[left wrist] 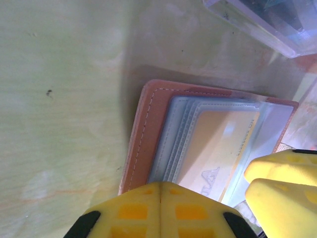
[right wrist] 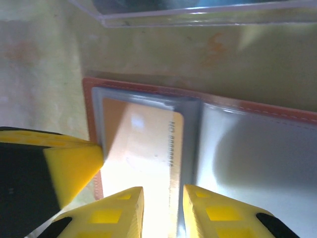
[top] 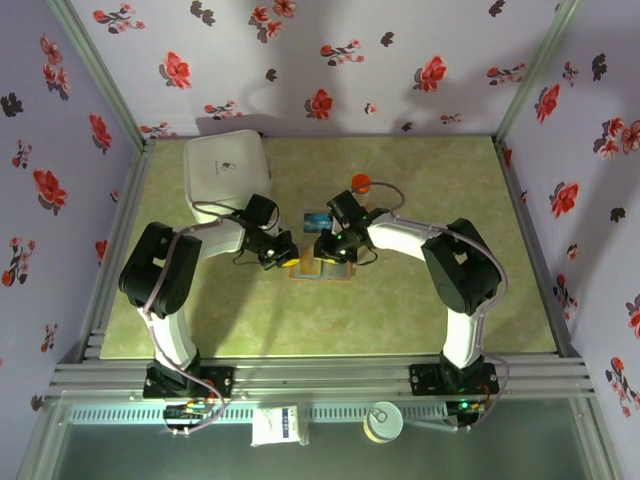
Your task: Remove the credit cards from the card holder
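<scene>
The card holder [top: 322, 270] lies spread open on the table between both arms, showing a brown stitched rim [left wrist: 148, 124] and blue-grey sleeves. A tan-gold credit card [right wrist: 143, 144] sits in its left panel, also seen in the left wrist view [left wrist: 218, 144]. My left gripper [left wrist: 160, 198] is shut, its tip at the holder's left edge. My right gripper [right wrist: 163, 208] is open, and its fingers straddle the card's long printed edge [top: 328, 250]. A teal-blue card [top: 316, 219] lies just beyond the holder.
A clear plastic box [right wrist: 198, 12] stands right behind the holder [left wrist: 262, 22]. A large white square container [top: 228, 170] sits at the back left. An orange-capped bottle [top: 360, 183] is at the back centre. The two grippers are very close together.
</scene>
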Motion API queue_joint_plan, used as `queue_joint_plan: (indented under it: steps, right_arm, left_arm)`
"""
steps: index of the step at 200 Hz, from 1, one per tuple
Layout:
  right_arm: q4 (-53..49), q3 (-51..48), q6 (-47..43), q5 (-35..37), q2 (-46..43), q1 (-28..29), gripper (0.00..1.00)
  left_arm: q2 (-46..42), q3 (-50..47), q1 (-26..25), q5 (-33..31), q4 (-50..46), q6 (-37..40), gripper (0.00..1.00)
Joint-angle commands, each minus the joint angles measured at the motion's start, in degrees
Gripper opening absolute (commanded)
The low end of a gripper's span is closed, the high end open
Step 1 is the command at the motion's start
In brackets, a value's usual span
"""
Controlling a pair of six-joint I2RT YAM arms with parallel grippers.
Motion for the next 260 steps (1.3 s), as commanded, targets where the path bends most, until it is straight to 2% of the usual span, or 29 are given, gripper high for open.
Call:
queue_joint_plan:
  steps: [1, 70, 145, 260]
  right_arm:
    - [4.50, -1.84, 1.75, -3.42, -0.95, 0.34, 0.27]
    - [7.06, -4.18, 3.02, -3.86, 0.97, 0.26, 0.27]
    - [-1.27, -2.82, -0.31, 3.27, -2.27, 0.26, 0.26]
    - [0.92, -4.56, 0.85, 1.97, -5.05, -0.51, 0.27]
  left_arm:
    - [-0.88, -0.34, 0.49, -1.02, -1.89, 1.15, 0.05]
    - [-0.87, -0.60, 0.49, -1.02, -2.13, 1.11, 0.04]
    - [-0.90, -0.42, 0.44, -1.10, -2.10, 1.16, 0.04]
    - [-4.49, 1.79, -0.09, -2.12, -3.57, 1.36, 0.04]
